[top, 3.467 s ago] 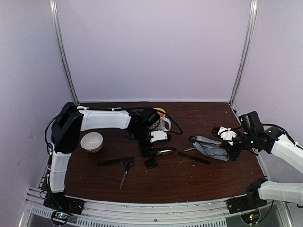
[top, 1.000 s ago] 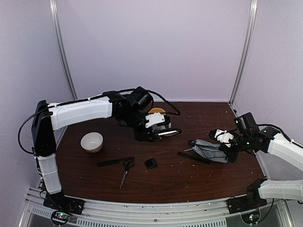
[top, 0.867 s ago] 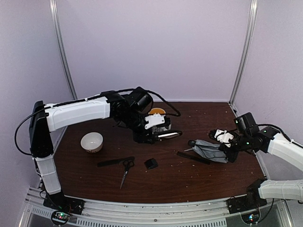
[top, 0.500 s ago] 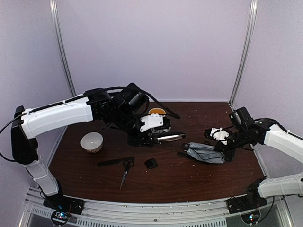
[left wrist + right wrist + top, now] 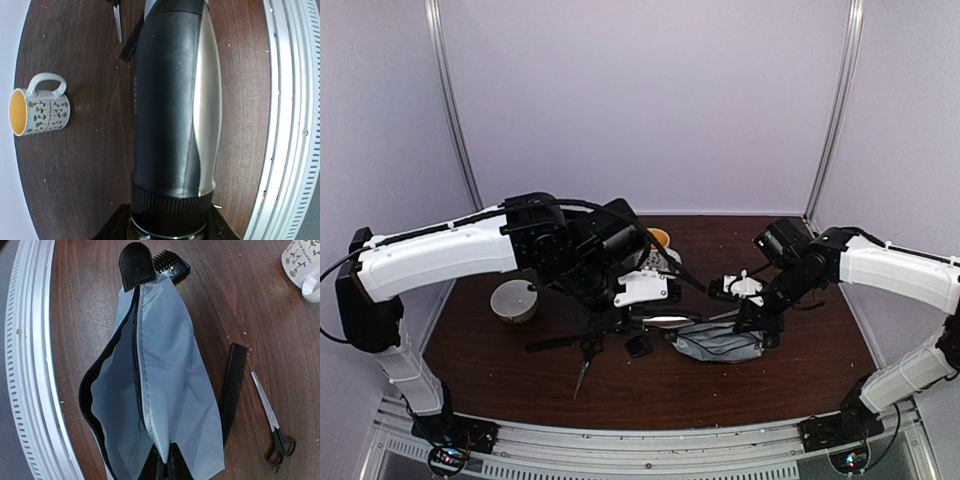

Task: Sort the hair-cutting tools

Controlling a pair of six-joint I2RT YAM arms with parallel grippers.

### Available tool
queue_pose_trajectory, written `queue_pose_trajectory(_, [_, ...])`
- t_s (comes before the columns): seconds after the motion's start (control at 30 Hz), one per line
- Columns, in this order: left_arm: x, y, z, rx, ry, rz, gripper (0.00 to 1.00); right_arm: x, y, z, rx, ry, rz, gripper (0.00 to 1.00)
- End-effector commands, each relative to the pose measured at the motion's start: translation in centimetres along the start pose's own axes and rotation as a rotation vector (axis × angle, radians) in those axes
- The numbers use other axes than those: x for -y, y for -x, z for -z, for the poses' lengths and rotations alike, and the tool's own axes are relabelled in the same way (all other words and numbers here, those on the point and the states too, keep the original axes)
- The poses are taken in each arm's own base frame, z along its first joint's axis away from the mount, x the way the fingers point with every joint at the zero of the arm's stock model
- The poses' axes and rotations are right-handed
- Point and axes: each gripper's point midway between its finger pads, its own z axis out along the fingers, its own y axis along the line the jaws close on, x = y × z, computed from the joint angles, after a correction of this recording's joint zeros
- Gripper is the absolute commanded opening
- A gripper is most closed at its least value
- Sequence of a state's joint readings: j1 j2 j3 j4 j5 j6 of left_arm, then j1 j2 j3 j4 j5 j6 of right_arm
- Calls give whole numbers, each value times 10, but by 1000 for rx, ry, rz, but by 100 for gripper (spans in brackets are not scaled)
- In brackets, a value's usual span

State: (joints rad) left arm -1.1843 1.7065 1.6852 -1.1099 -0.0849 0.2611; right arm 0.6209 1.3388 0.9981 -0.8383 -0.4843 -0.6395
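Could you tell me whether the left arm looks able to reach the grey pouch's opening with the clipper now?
Probably yes: the right pincer holds the pouch with its zip gaping, and the clipper in the left pincer hangs close beside it, with nothing between.

Silvery-black clipper (image 5: 175,100) held aloft, roughly level; closed scissors (image 5: 587,360) lie beside a flat black comb (image 5: 560,342); a small, perhaps toothed, block (image 5: 638,346) sits nearby.

L gripper (image 5: 642,305) has picked the silver-black tool (image 5: 175,100) up off the table (image 5: 800,380) & now holds it in the air mid-table, while R gripper (image 5: 758,325) has dragged the grey pouch (image 5: 715,343) left from the R side, right up next to the small black block (image 5: 638,346).
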Motion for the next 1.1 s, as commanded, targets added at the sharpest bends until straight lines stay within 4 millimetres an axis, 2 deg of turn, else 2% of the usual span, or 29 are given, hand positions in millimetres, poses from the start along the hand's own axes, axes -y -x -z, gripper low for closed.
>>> queue_pose_trajectory(0.0, [-1,-4,6,-62,58,21,0,-13,27,4,58,74,-35,0])
queue_pose_trajectory(0.13, [-1,-9,-3,-148,85,11,0,-19,36,-3,43,118,-30,0])
queue_pose_trajectory(0.3, [2,2,-8,-142,60,26,0,-39,47,-14,9,173,9,0])
queue_pose_trajectory(0.4, [1,0,-11,-179,78,18,0,-47,50,-17,-2,210,11,0])
queue_pose_trajectory(0.53, [6,-2,-16,-225,83,-4,0,-49,48,-21,-14,224,1,0])
queue_pose_trajectory(0.87, [19,5,-21,-216,32,-9,0,-44,43,-30,-26,206,-20,0])
queue_pose_trajectory(1.07, [22,-9,-27,-271,48,-35,0,-43,42,-35,-33,212,-38,0])
